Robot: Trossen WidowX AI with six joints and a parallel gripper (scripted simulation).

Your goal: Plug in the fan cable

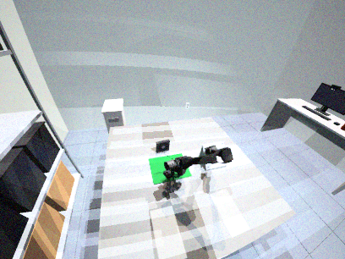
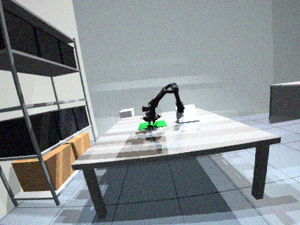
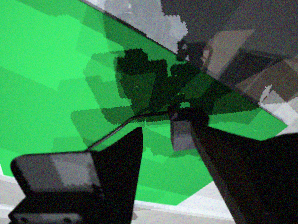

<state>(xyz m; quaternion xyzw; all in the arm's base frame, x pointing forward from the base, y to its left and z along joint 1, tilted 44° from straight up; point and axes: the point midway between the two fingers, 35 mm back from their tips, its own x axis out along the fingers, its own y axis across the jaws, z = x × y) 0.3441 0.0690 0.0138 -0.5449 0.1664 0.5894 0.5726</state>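
The green board (image 1: 157,164) (image 2: 162,125) (image 3: 40,75) lies flat on the table. The black fan (image 1: 162,146) stands behind it in the top view. My gripper (image 1: 170,181) (image 2: 150,126) (image 3: 167,129) is low over the board, fingers partly open. A thin dark cable (image 3: 112,133) runs past the left fingertip to a dark plug end beside a small grey block (image 3: 183,134). The block sits against or close to the right finger, with a green gap to the left finger. Shadow hides the header's pins and how deep the plug sits.
A white panel (image 2: 189,115) is beside the arm's base at the back right of the table. A shelf rack with dark bins and orange boxes (image 2: 44,169) stands at the left. A desk with a monitor (image 1: 330,98) is far right.
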